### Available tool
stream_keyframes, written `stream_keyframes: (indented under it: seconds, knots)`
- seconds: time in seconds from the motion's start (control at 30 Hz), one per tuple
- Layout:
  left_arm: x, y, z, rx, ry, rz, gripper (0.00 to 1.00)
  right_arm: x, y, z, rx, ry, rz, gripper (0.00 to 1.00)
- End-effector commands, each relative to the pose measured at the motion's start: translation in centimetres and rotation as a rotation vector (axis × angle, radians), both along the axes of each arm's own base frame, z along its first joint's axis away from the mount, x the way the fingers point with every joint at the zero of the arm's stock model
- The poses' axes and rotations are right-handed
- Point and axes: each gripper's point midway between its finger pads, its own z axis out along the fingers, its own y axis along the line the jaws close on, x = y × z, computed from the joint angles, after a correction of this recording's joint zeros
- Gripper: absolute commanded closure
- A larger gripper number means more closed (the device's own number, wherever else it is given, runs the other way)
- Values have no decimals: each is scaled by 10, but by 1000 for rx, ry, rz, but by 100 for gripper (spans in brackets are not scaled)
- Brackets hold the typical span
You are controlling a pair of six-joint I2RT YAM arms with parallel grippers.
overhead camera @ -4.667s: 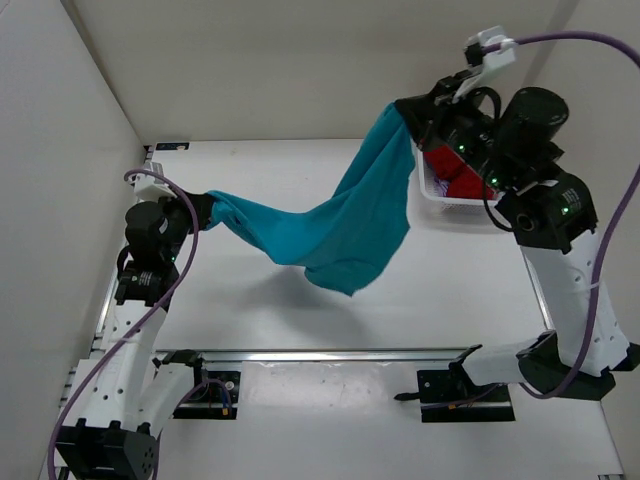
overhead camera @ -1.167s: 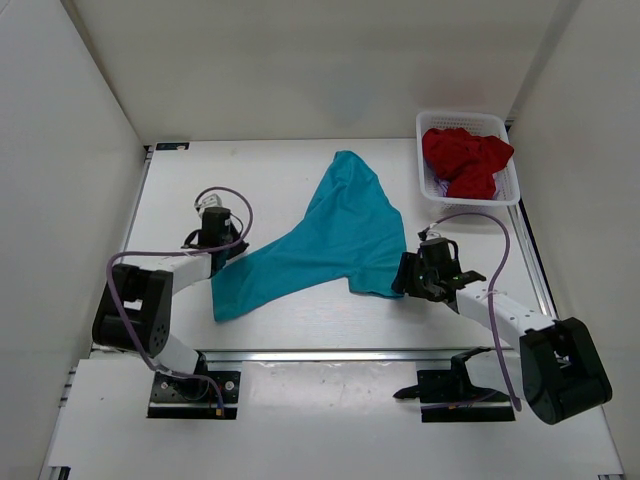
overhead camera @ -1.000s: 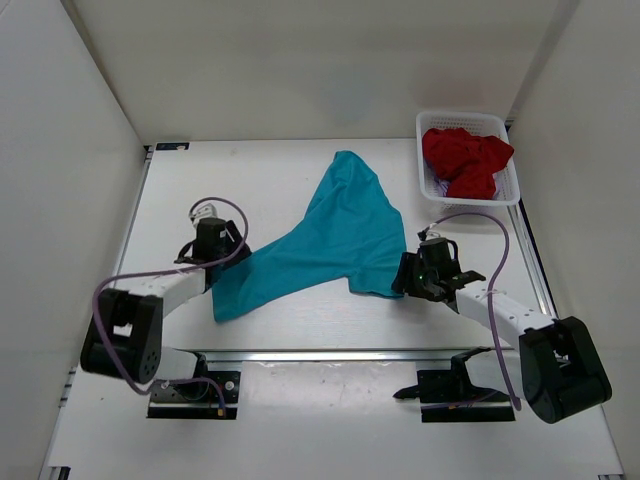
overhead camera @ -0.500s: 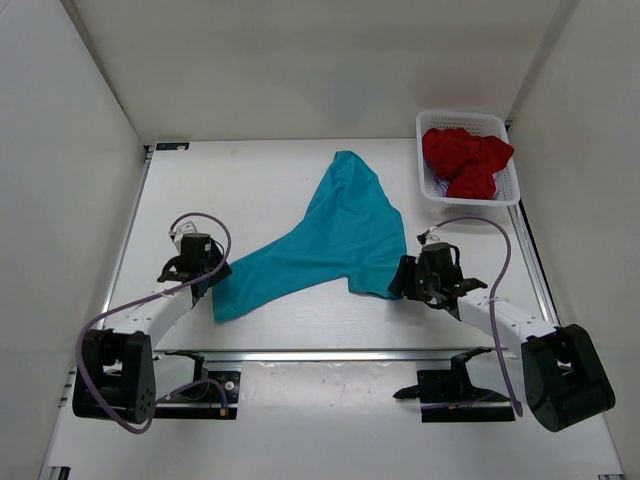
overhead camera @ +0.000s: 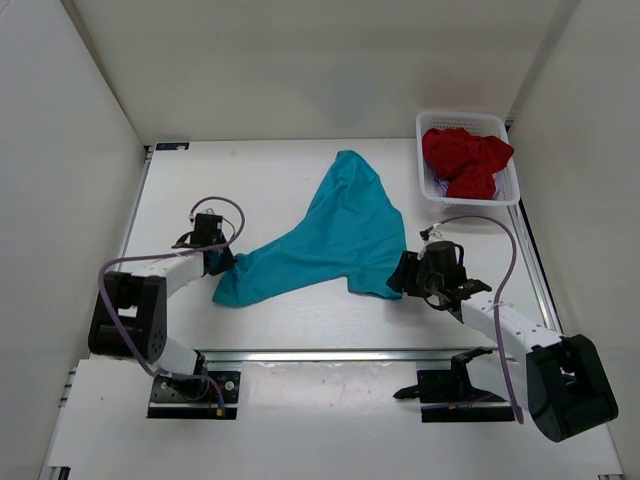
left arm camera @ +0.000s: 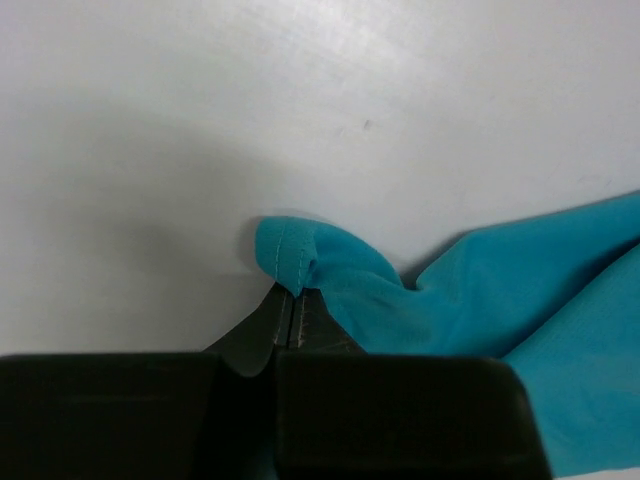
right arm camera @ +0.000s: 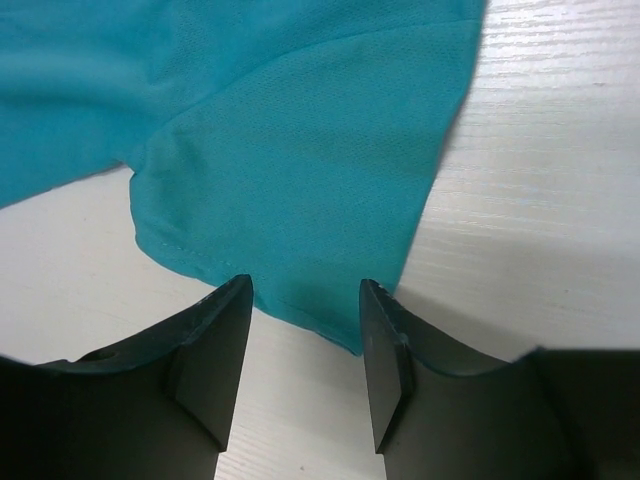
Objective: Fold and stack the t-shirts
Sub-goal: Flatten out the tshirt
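Left gripper (left arm camera: 291, 306) pinches teal t-shirt (overhead camera: 340, 235) hem (right gripper (right arm camera: 304, 292) gapes over it).

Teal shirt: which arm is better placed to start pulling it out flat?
Left. The left gripper is shut on a hemmed corner of the teal shirt, so it could likely pull at once. The right gripper stands open at the opposite edge, gripping nothing.

Pretty bare setup: the white tabletop (overhead camera: 250, 180) was boxed in on three sides by a plain off-white back wall (overhead camera: 330, 70), a left wall (overhead camera: 50, 200) and a right wall (overhead camera: 590, 120). A metal rail (overhead camera: 320, 353) ran along the near edge. Lighting was soft and even, with only faint shadows on the surface.
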Motion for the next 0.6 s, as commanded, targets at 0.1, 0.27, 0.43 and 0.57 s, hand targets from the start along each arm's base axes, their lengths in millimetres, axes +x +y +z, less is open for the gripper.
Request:
stream_keyframes:
  seconds: [0.1, 0.27, 0.43, 0.57]
  knots:
    - [95, -17, 29, -48, -130, -5, 100, 14, -1, 4, 35, -23, -25, 55]
    - [145, -17, 30, -84, -133, 31, 91, 31, 4, 13, 23, -36, -17, 55]
    - [120, 26, 53, -126, -230, 147, 32, 30, 12, 17, 8, -55, 2, 55]
    - [95, 57, 80, -95, -289, 191, 1, 28, 20, 17, 23, -68, 33, 55]
